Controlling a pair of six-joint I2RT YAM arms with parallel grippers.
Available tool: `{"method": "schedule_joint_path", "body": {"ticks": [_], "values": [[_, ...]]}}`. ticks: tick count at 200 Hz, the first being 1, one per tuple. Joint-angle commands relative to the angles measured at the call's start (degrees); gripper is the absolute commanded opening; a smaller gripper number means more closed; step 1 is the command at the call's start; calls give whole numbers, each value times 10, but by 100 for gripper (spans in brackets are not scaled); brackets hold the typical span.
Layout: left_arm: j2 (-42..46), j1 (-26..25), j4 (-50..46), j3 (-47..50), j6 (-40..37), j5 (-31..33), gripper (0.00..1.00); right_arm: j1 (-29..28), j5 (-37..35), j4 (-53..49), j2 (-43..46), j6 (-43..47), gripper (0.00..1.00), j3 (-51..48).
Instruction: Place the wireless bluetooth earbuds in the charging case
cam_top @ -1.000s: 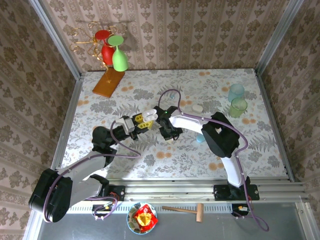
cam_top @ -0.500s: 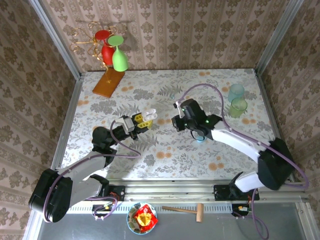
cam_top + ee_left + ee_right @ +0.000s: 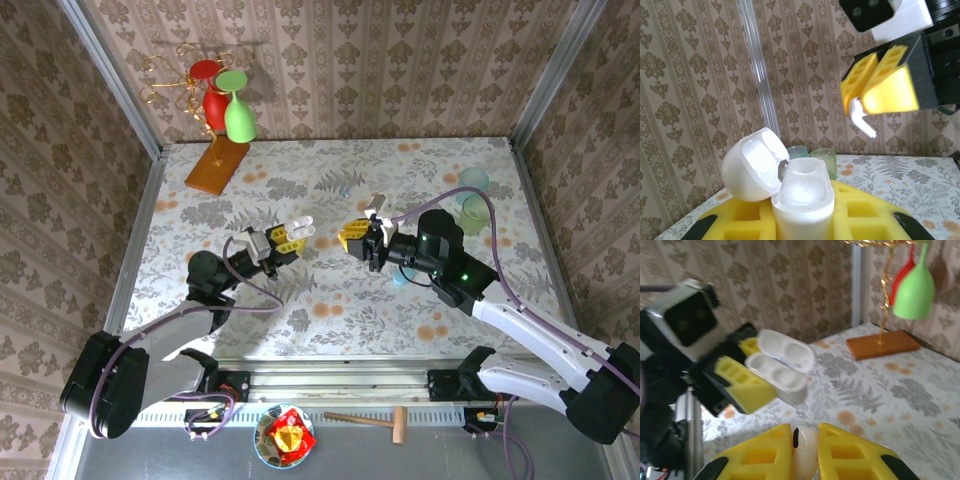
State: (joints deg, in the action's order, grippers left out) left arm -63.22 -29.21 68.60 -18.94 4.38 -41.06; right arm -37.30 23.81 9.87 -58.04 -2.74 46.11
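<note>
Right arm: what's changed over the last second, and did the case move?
The right gripper rose from the table and turned toward the left gripper. It now faces the open charging case with an earbud pinched between its fingers. Unchanged: the left gripper holds the case at the same spot, and the cups have not moved.

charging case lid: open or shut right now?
Open. On the charging case, the lid is hinged back, and the right wrist view shows both wells exposed.
</note>
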Motion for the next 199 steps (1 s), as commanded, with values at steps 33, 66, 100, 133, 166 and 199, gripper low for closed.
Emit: {"method": "schedule_joint_path", "body": {"ticks": [33, 66, 100, 133, 166, 199], "values": [[-22, -14, 5, -29, 47, -6, 0, -7, 106, 61, -20, 25, 13, 32], [-36, -24, 11, -38, 58, -10, 0, -26, 91, 81, -64, 51, 13, 64], [-40, -30, 15, -44, 74, -11, 0, -37, 63, 111, -109, 66, 13, 88], [-43, -36, 14, -48, 84, -7, 0, -44, 53, 120, -147, 77, 13, 110], [-45, -37, 14, -51, 101, 4, 0, -48, 50, 128, -172, 83, 13, 120], [-47, -40, 15, -56, 120, 17, 0, -50, 40, 130, -184, 89, 12, 121]]}}
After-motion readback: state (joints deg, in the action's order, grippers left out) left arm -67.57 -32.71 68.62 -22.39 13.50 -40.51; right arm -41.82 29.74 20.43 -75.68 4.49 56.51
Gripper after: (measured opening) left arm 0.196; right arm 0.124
